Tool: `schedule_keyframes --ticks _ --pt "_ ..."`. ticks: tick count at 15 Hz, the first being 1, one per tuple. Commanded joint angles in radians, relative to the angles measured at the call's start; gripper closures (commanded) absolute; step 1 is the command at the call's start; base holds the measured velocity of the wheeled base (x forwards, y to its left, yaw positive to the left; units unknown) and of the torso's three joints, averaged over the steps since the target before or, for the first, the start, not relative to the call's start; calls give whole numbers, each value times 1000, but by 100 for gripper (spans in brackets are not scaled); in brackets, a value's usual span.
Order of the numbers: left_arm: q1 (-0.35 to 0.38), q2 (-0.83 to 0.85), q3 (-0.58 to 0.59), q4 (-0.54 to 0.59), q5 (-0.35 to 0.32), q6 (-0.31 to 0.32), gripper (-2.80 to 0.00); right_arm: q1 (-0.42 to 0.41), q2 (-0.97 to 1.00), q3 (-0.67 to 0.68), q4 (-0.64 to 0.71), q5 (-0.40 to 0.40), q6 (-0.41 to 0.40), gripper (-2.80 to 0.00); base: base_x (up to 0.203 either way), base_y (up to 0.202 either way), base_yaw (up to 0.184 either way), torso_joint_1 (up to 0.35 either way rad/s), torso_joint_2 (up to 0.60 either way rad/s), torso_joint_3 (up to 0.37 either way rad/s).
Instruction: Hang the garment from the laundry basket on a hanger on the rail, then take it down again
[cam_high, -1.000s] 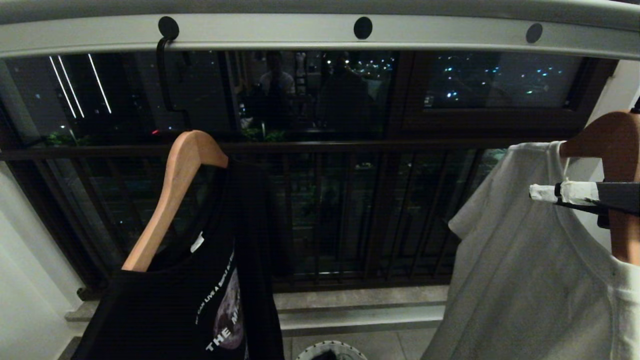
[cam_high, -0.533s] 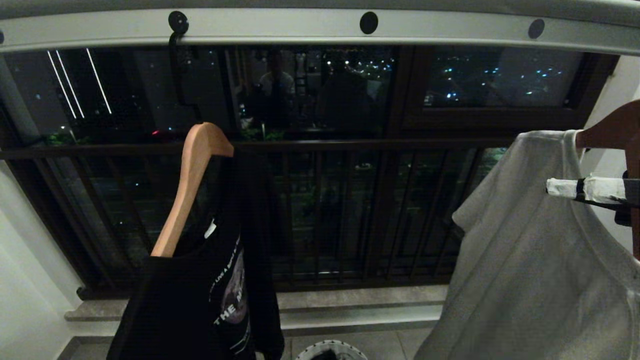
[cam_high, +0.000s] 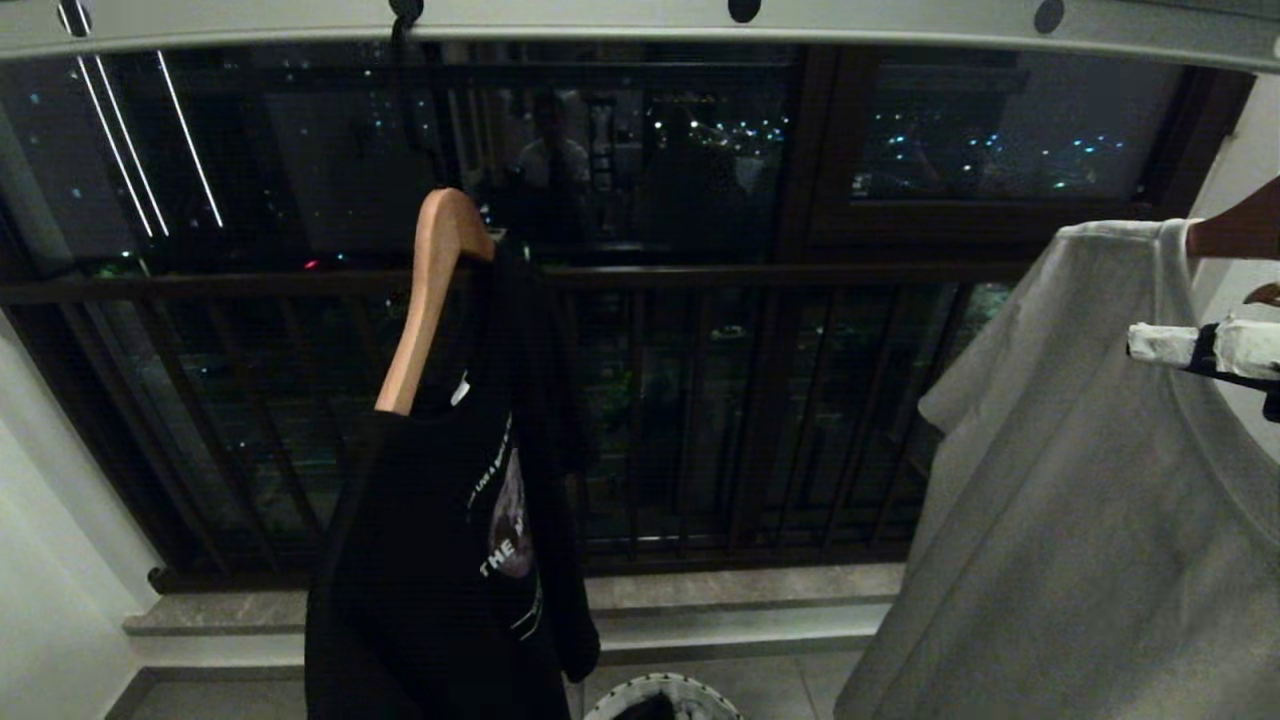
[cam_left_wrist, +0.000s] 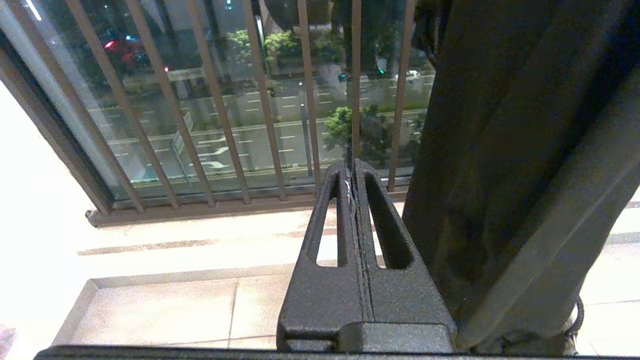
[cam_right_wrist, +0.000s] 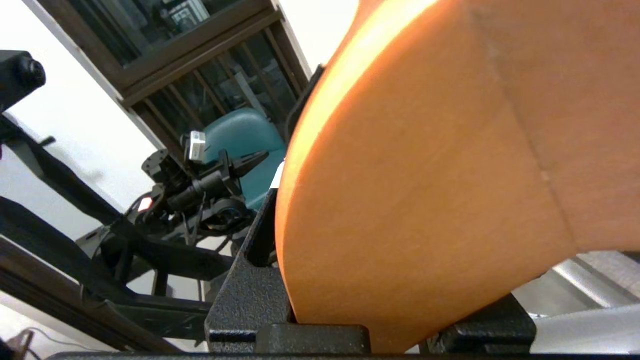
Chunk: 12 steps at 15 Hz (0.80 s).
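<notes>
A: Materials noted first. The rail (cam_high: 640, 28) was seen as a long, pale grey metal beam along the top of the head view, smooth-faced, with four round dark holes counted in view.

B: Hangers?

A: Two were counted, both of smooth, curved wood. The left hanger (cam_high: 430, 290) was hung from one of the rail's holes by a thin dark hook and carried a black printed T-shirt (cam_high: 450, 560), matte, with pale lettering. The right hanger (cam_right_wrist: 430, 190) was held off the rail; its broad, orange-toned wooden body filled the right wrist view.

B: State of the tools?

A: The right gripper (cam_right_wrist: 370, 310) was found clamped on that wooden hanger, its black, rough-textured jaws pressed to either side of the wood. A white tape-wrapped fingertip (cam_high: 1165, 342) was seen at the right edge of the head view, in front of the white garment (cam_high: 1080, 520), a soft, plain T-shirt draped from the held hanger. The left gripper (cam_left_wrist: 354, 172) was recorded closed on nothing, its slotted black fingers pressed together, low beside dark cloth.

B: The basket?

A: One laundry basket (cam_high: 665, 690) was noted on the tiled floor below, between the two shirts; only its whitish round rim was visible. Thin dark brown window bars (cam_high: 700, 420) stood behind.
</notes>
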Motion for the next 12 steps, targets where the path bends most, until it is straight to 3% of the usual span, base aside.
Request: schedule_keyframes --ticks 1,12 --pt "0 0 3 0 0 0 0 0 -10 3 -1 7 2 0 0 0 0 -148 305 169" --pt "0 0 2 0 0 0 0 0 -31 -35 -4 10 0 0 0 0 0 -142 319 172"
